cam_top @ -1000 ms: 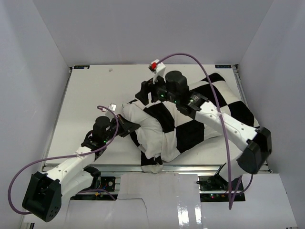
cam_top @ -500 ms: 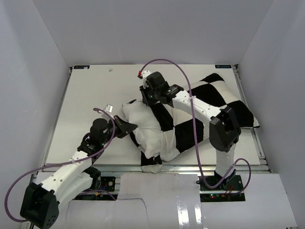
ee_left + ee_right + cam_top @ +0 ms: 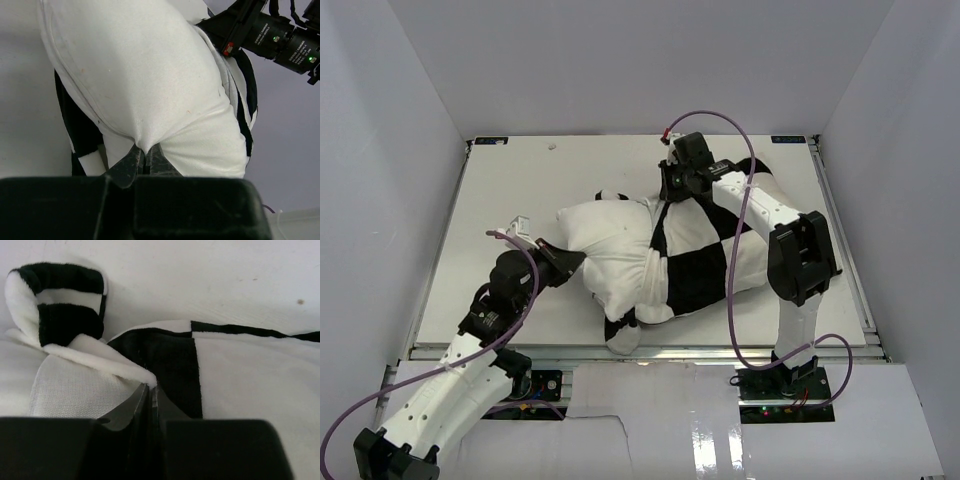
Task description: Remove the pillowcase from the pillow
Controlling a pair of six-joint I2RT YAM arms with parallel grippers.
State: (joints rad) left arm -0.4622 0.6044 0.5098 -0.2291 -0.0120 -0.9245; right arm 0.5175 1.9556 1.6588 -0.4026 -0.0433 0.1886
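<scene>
Your left arm (image 3: 470, 345) runs from its base at the near left corner, up and to the right, well above the table (image 3: 500, 190). The left gripper (image 3: 558, 268) meets the left end of the pillow (image 3: 605, 235). In the left wrist view its jaws are closed on a pinch of the plain white cover, which is drawn to a peak at the tips, so it grips the pillow.

Your right arm (image 3: 798, 255) rises from the near right edge and folds at the elbow above the right side of the pillowcase (image 3: 695, 265). Its forearm points back toward the far left. The right gripper (image 3: 670, 192) comes down on the far edge of the case, where the checks meet the bare white cushion. In the right wrist view the jaws are shut, with the white turned-over hem of the case ending right between the tips. It looks pinched there.

The pillow lies across the middle of the table. Its left part is bare, and its right part is inside the case, which is bunched around it. A rolled checked corner stands up just left of the right gripper.

The black unit on the right wrist shows green lights and a line of white print in the left wrist view, too small to read.
</scene>
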